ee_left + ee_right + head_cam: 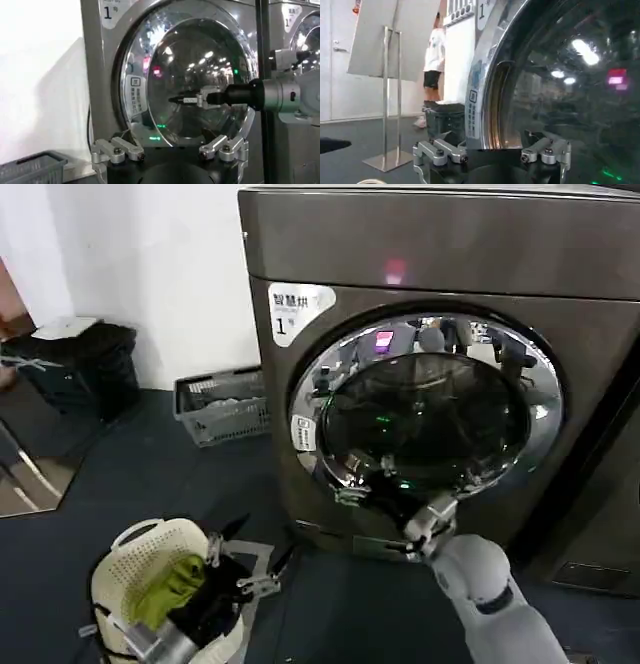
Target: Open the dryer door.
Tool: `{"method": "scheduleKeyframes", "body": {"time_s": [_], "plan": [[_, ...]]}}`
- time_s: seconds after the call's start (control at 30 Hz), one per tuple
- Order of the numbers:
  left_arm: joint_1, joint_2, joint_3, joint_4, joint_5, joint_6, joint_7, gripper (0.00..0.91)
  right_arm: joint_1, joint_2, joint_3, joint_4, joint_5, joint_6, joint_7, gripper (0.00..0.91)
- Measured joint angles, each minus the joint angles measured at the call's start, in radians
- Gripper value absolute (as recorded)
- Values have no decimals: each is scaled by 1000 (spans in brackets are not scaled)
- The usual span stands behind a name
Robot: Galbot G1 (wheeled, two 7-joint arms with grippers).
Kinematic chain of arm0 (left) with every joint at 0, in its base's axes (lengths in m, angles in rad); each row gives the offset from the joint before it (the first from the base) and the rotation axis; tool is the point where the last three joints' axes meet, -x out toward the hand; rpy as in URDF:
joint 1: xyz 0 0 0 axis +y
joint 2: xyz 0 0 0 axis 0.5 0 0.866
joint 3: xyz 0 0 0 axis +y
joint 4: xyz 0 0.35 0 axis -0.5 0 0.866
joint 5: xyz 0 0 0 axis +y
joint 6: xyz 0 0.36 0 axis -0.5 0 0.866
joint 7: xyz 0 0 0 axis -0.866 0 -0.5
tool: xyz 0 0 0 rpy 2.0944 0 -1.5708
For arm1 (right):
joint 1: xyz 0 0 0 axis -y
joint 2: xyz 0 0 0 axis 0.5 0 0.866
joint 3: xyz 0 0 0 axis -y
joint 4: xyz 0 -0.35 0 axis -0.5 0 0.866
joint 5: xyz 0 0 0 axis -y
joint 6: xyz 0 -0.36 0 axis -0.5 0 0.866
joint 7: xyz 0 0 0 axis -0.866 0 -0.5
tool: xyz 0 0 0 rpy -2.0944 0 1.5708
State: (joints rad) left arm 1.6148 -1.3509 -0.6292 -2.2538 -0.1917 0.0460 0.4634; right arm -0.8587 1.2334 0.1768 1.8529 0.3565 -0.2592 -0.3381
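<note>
Right tool (352,484): open, at dryer door (425,409) | door shut, facing outward

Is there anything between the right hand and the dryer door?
No. In the left wrist view the right hand reaches the dryer door with no object between; contact cannot be told.

floor before dryer (300,364): open | left: crate (222,404), basket (165,584) | door (430,414): closed

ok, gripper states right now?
Left gripper: open, empty.
Right gripper: open, close to the dryer door, not gripping it.
</note>
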Motion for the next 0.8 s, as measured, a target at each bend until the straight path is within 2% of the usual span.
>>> {"method": "scheduleKeyframes", "body": {"time_s": [0.8], "plan": [[6,-9,3,11,-3,1,9,907,130,72,-100,-126,-10,1,13,907]]}}
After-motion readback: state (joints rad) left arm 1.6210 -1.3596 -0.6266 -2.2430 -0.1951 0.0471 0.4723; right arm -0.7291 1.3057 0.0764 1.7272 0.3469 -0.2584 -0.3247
